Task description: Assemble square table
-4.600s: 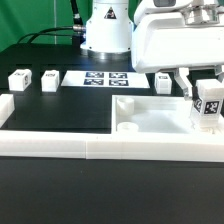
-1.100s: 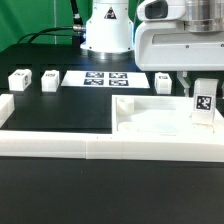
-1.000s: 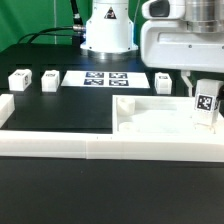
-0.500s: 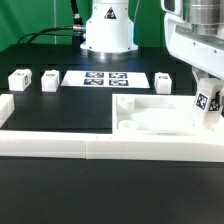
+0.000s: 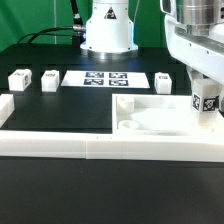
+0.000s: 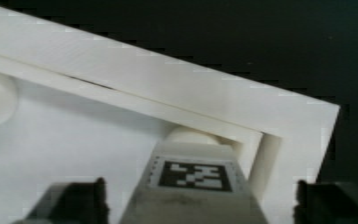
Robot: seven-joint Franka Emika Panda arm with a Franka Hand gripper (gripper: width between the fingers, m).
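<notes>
The white square tabletop slab (image 5: pixel 150 118) lies at the exterior view's right, inside the border bars. A white tagged leg (image 5: pixel 205 103) stands upright in its near right corner; it also shows in the wrist view (image 6: pixel 201 178), tag up, against the slab's rim (image 6: pixel 194 85). My gripper (image 5: pixel 203 82) hangs over this leg, and in the wrist view (image 6: pixel 202 203) the jaws stand open, with a gap between each dark finger (image 6: pixel 78 200) and the leg. Three more leg blocks lie on the black table: two at the back left (image 5: pixel 18 78) (image 5: pixel 50 77) and one behind the slab (image 5: pixel 163 79).
The marker board (image 5: pixel 105 78) lies at the back centre, in front of the robot base (image 5: pixel 105 30). A long white border bar (image 5: pixel 100 148) runs along the front, with a short piece (image 5: pixel 5 108) at the left. Black table (image 5: pixel 60 110) lies between them.
The hand has shifted toward the exterior view's right. The leg it carried earlier stays upright in the slab's corner, with the jaws now clear of it.
</notes>
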